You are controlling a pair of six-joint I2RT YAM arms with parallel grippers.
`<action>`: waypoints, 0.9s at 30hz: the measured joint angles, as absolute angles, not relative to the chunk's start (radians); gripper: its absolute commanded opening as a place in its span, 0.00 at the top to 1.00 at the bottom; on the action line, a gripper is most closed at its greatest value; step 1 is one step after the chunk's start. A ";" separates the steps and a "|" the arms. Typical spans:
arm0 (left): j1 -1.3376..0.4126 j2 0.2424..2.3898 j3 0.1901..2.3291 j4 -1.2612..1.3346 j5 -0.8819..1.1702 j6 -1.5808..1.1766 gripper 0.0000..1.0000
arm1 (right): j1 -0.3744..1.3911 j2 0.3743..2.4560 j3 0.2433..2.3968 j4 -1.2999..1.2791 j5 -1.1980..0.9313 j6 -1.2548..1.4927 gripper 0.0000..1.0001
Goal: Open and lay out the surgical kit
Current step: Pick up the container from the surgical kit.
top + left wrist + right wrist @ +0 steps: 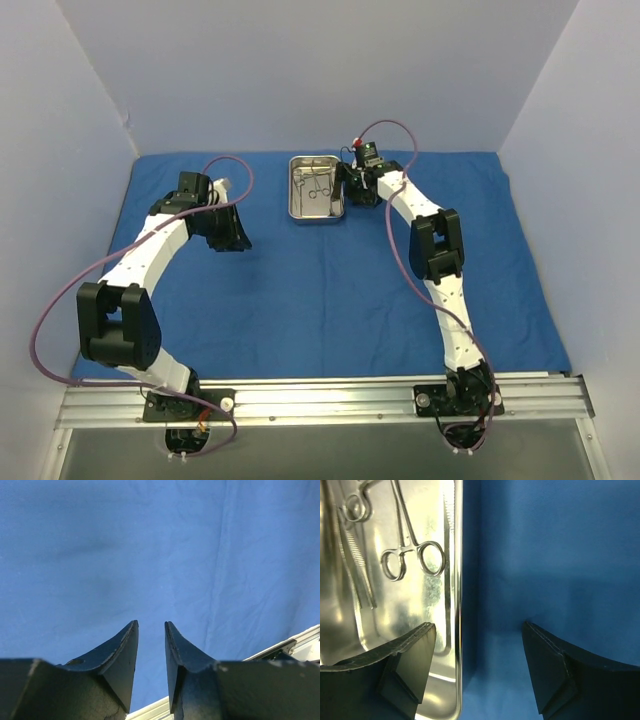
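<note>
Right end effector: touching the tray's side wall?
Apart. The right wrist view shows the right end effector open astride the tray wall, with bare steel on one side and blue drape on the other separating the fingers from it.

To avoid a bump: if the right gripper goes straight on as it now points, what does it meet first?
Probably the side wall of the tray: the right gripper stands open astride it, one finger over the tray floor, the other over the drape. Depth is unclear.

Bright, even, diffuse light. Glare streaks across steel tray (385, 615) floor; dark shadow band on drape (560, 555) just beside tray.
</note>
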State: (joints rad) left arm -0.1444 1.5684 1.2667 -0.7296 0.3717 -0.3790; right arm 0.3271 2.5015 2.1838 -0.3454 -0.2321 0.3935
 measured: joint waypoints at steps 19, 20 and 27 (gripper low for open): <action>-0.140 1.640 1.267 -0.752 0.379 -0.345 0.72 | 0.337 2.590 2.287 -0.348 -0.208 0.444 1.00; -0.140 1.640 1.267 -0.752 0.379 -0.345 0.72 | 0.337 2.590 2.287 -0.348 -0.205 0.445 1.00; -0.136 1.633 1.266 -0.752 0.379 -0.347 0.73 | 0.338 2.579 2.289 -0.370 -0.170 0.439 1.00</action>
